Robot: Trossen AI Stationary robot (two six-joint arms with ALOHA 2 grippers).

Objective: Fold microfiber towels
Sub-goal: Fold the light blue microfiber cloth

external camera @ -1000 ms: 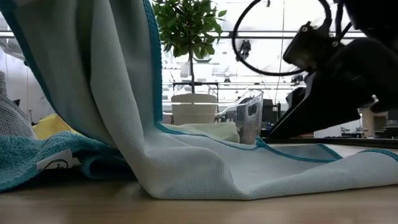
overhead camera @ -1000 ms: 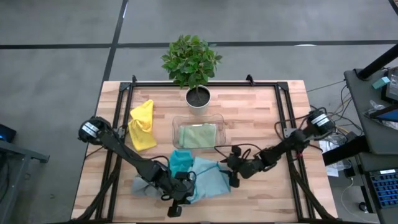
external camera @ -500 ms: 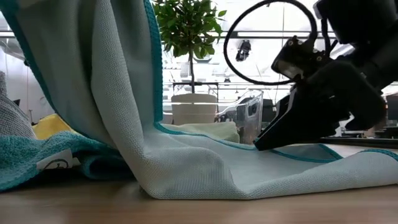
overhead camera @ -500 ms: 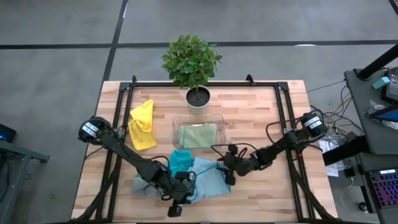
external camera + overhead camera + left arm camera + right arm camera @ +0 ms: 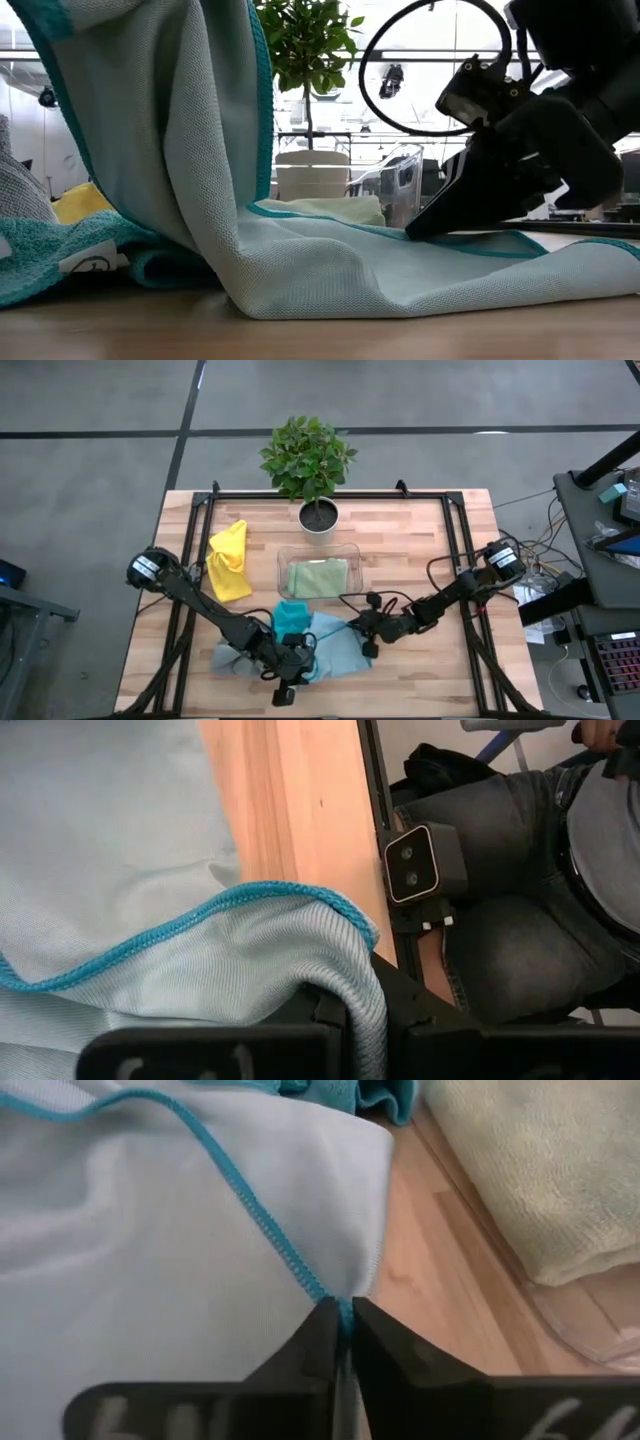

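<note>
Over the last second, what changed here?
The right claw moved in onto the light blue towel and closed on its edge. The left claw stayed shut on that towel and held its corner up. The other towels, tray and plant stayed put.

My right tool [image 5: 415,232] moved in along the worktop [image 5: 400,550] and closed its fingers on the light blue towel's [image 5: 330,270] far corner, while my left tool [image 5: 291,672] held that towel's near edge up.
</note>
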